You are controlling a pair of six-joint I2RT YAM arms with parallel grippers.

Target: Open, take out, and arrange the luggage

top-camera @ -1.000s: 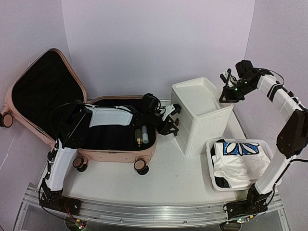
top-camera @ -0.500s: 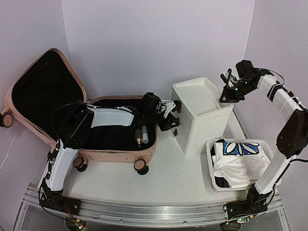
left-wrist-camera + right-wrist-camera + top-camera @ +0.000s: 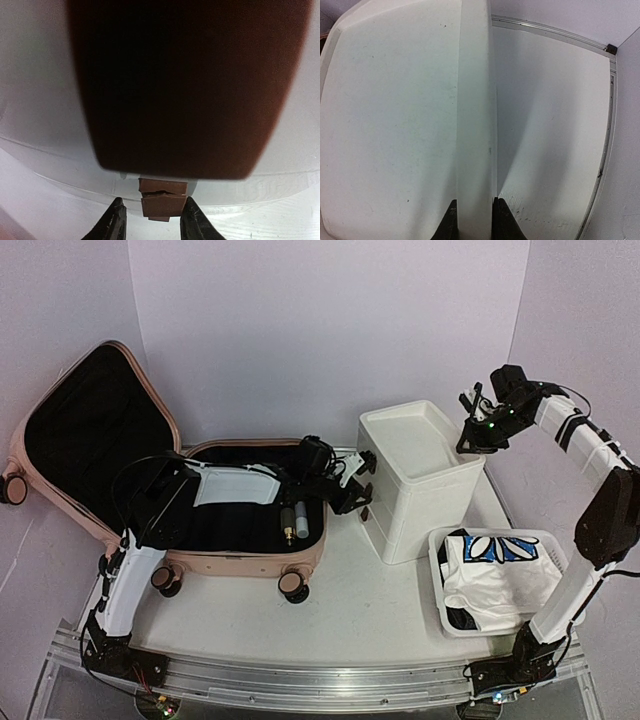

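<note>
The luggage [image 3: 230, 560] lies open at the left of the bench [image 3: 370, 600], its base flat and its black-lined lid propped up against the left wall. One wheel [image 3: 292, 587] stands at its near right corner. Two small tube-like items [image 3: 295, 518] lie in the base at its right end, too small to name. The left arm stretches across the open base and hides part of the lining. The left gripper [image 3: 350, 488] is at the front face of the white drawer unit [image 3: 420, 490], covering most of what it reaches for. In the left wrist view a big dark brown shape [image 3: 180, 85], blurred from closeness, fills most of the frame. Below it a small brown tab [image 3: 164, 200] sits between the narrow jaws. It touches the right finger [image 3: 192, 222], with a sliver of white showing beside the left one, so I cannot tell whether it is clamped. The right gripper [image 3: 476, 438] is at the unit's top right rim. In the right wrist view that rim fills the slim gap between both fingertips [image 3: 451, 220], so the jaws are closed on it. A white basket [image 3: 545, 537] near the right arm's base holds white and blue cloth [image 3: 495, 565], partly hidden by the arm.
</note>
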